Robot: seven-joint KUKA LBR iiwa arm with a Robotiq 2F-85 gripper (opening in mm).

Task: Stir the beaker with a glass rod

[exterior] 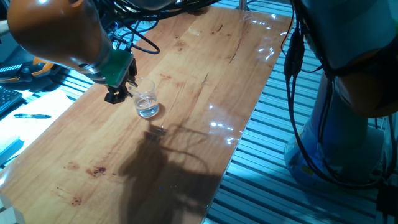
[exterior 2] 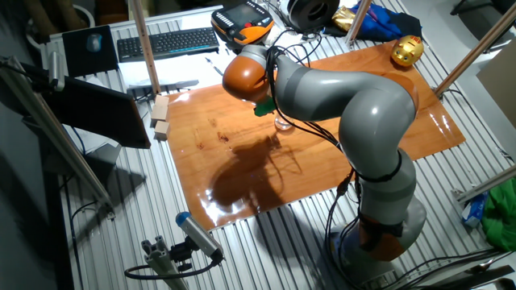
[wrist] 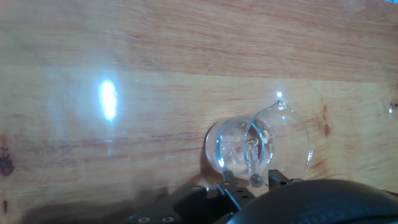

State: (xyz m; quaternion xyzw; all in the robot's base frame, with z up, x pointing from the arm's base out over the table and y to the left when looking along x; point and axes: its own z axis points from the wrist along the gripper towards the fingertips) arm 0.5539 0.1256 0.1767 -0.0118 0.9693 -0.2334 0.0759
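With the glass rod's top standing loose between its open fingertips, the gripper [exterior: 119,91] hangs just beside and above the beaker [exterior: 147,102], which stands upright on the wooden worktop [exterior: 186,74] with a little clear liquid at its bottom. In the hand view the rod's lower end reaches down inside the beaker [wrist: 258,144], but the rod is not yet gripped. What seems left is closing on the rod, then the stirring itself, circling the rod through the liquid without knocking the glass wall
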